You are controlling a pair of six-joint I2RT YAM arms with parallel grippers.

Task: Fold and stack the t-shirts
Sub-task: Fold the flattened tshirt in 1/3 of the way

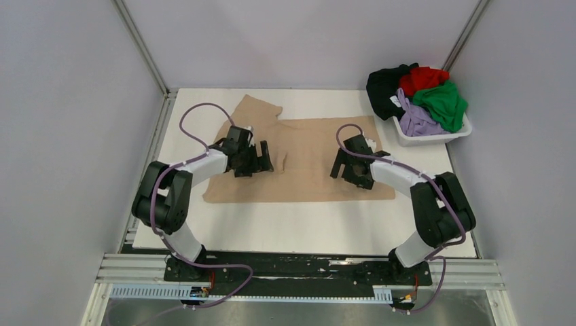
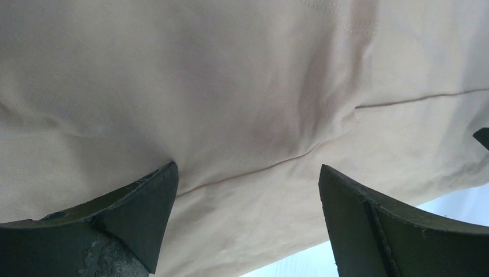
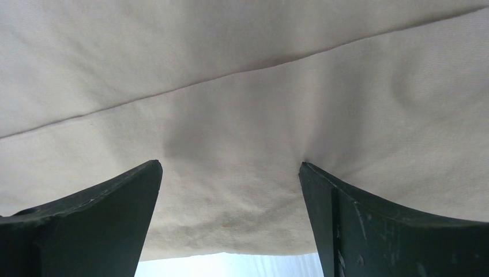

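Observation:
The tan t-shirt (image 1: 302,159) lies spread flat across the middle of the white table, one sleeve pointing to the far left. My left gripper (image 1: 261,160) is open, its tips pressed down on the shirt's left part; the cloth fills the left wrist view (image 2: 230,86). My right gripper (image 1: 339,166) is open, its tips down on the shirt's right part, with cloth filling the right wrist view (image 3: 242,104). The black (image 1: 384,85), red (image 1: 422,78), green (image 1: 443,103) and lavender (image 1: 416,121) t-shirts are heaped in the basket.
A white plastic basket (image 1: 435,138) stands at the far right corner of the table. Grey walls close in the back and both sides. The shirt's near hem shows in both wrist views, with white table (image 1: 299,227) beyond it.

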